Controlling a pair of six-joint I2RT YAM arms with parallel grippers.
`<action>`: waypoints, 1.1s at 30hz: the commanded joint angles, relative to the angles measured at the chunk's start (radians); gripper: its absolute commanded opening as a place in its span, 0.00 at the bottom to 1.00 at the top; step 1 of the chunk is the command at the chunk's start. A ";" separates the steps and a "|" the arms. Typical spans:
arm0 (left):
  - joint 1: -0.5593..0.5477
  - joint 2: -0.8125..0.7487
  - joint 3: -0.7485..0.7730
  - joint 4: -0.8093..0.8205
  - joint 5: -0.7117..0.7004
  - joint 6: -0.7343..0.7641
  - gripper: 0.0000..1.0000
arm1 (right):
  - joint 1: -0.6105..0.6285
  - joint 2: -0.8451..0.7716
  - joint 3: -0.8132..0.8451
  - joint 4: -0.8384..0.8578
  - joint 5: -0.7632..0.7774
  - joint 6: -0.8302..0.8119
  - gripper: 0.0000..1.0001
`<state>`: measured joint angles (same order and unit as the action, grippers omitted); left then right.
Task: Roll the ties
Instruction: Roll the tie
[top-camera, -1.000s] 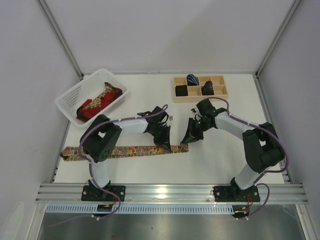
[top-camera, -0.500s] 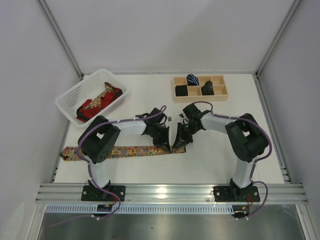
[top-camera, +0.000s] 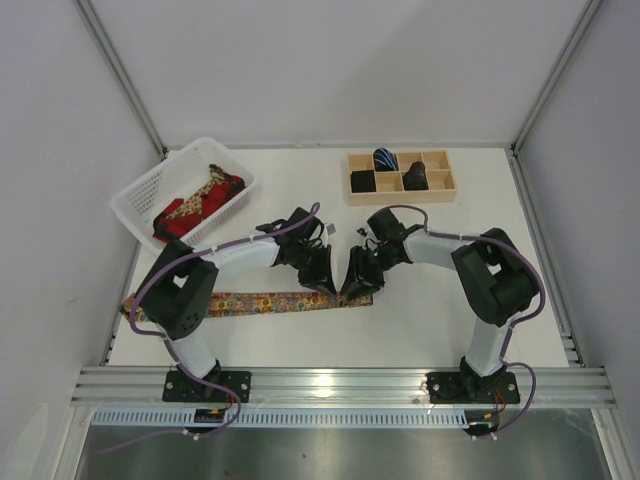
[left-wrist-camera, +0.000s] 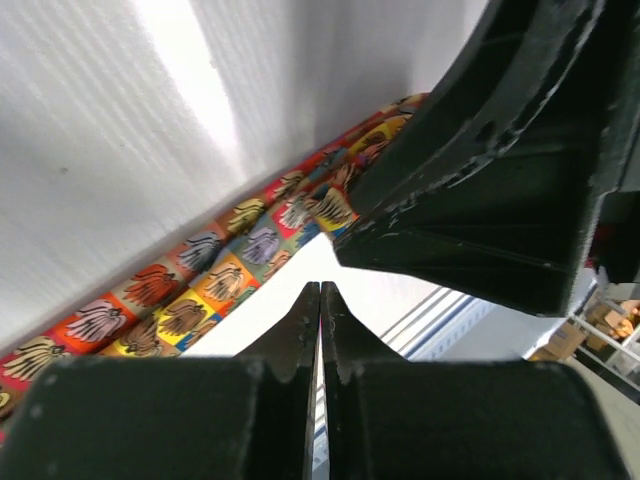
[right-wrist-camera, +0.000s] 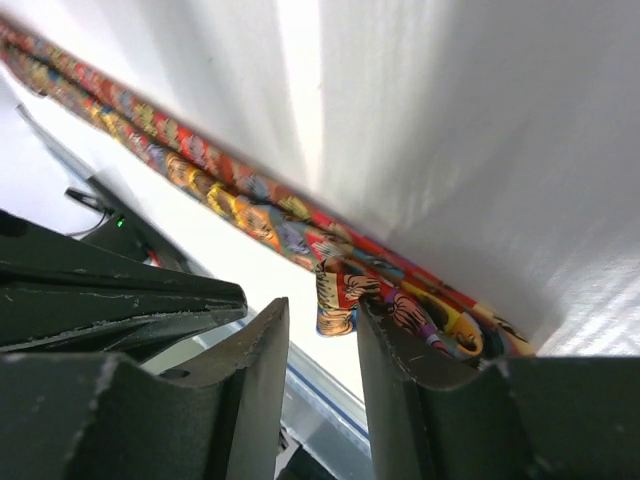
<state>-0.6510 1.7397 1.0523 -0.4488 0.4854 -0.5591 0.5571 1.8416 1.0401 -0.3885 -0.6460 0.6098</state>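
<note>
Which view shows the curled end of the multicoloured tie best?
The right wrist view: the curled end appears close and clear. Top external shows the multicoloured tie as a small strip; left wrist shows the bunched part partly hidden by the right gripper's finger.

Top cam is high up behind the bases (top-camera: 207, 385), looking down toward 12 o'clock over the whole table (top-camera: 430, 320). Both wrist cams sit super close and low, peeking past their own fingers (left-wrist-camera: 295, 345). All three catch the tie (top-camera: 270, 301) end, just 6 o'clock of centre.
</note>
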 joint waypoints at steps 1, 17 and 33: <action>0.008 -0.032 0.008 0.019 0.054 -0.024 0.05 | 0.004 -0.056 -0.044 0.071 -0.076 0.004 0.39; 0.007 0.001 0.006 0.059 0.085 -0.071 0.05 | -0.028 -0.015 -0.087 0.212 -0.121 0.027 0.02; -0.006 0.003 0.009 0.079 0.116 -0.097 0.05 | -0.091 -0.149 -0.048 0.099 -0.109 0.005 0.00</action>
<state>-0.6506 1.7512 1.0523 -0.3958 0.5659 -0.6369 0.4953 1.7683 0.9459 -0.2462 -0.7498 0.6346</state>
